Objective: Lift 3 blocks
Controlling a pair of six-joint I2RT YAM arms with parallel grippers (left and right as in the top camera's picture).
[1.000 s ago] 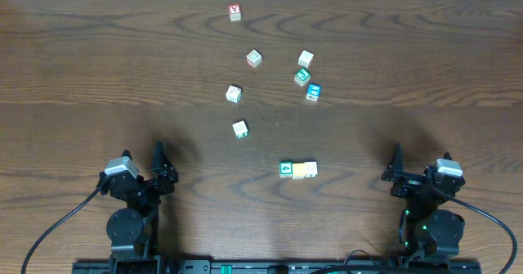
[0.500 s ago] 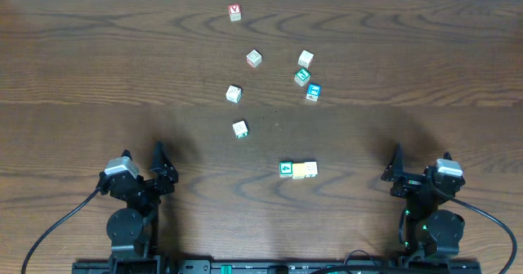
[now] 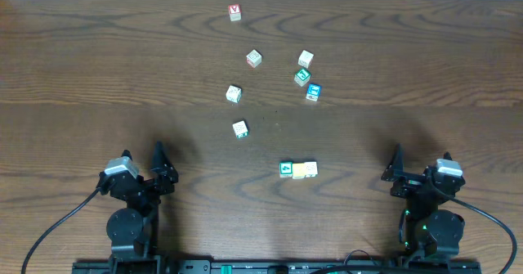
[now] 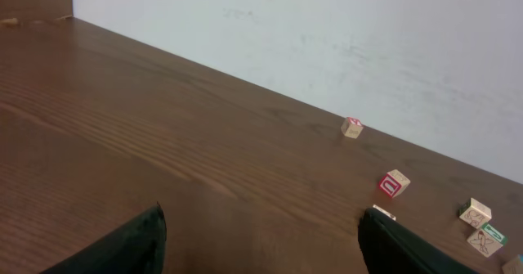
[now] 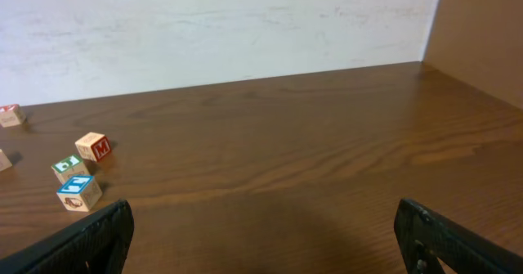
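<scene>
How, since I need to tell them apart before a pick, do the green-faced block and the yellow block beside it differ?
The green-faced block has a green top with a white mark; the yellow block has a plain top. The green-faced block is the left one of the pair, the yellow block lies to its right. Both are small cubes, flat on the table, side by side.

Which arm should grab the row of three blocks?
Probably right: the right end effector, open, sits nearer the row of green-faced, yellow and pale wooden cubes than the left end effector.
</scene>
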